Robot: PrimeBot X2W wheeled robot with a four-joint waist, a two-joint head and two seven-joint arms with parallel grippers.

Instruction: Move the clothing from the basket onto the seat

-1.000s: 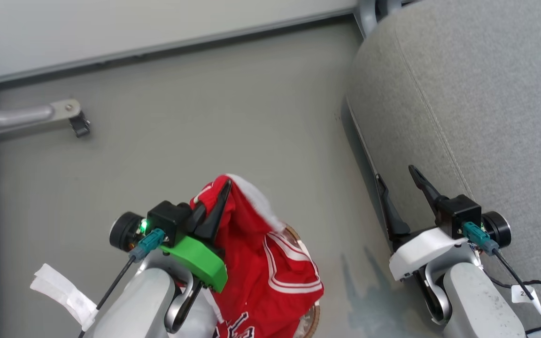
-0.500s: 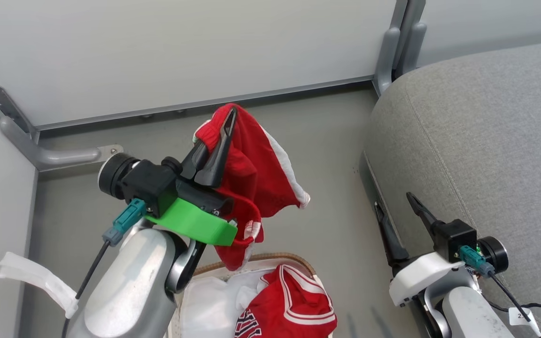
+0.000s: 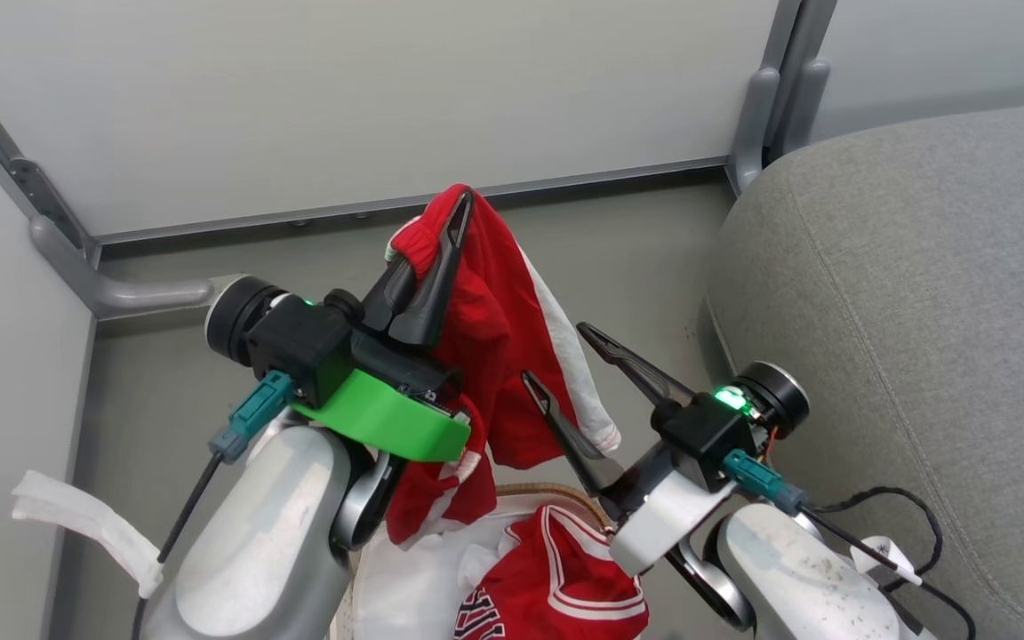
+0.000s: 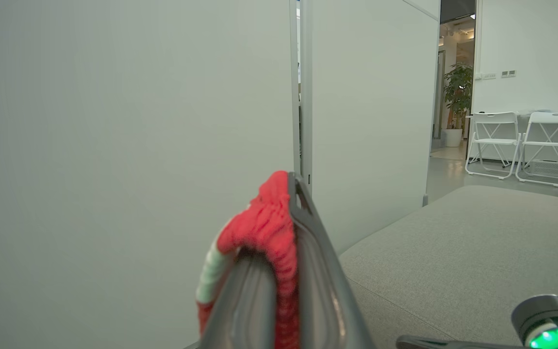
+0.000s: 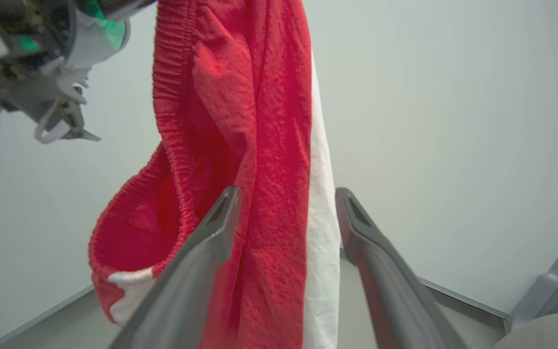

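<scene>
My left gripper (image 3: 452,213) is shut on the elastic waistband of the red shorts (image 3: 503,356), which hang from it above the basket (image 3: 548,489). In the left wrist view the bunched red waistband (image 4: 264,228) sits pinched in that gripper (image 4: 279,218). My right gripper (image 3: 555,354) is open, with its fingers on either side of the hanging shorts' white-striped edge. In the right wrist view the shorts (image 5: 240,121) hang just beyond the spread right gripper (image 5: 286,203). The red jersey (image 3: 556,578) lies in the basket on white lining. The grey seat (image 3: 921,311) is at the right.
White partition panels (image 3: 388,89) with grey metal posts (image 3: 761,116) and a floor bracket (image 3: 148,292) close off the far side and the left. Grey floor lies between the basket and the seat. White folding chairs (image 4: 521,140) and a plant stand beyond the seat.
My left gripper has lifted the shorts out of the basket, uncovering the jersey. My right gripper has swung left from the seat's edge to the hanging shorts. The head camera has tilted up.
</scene>
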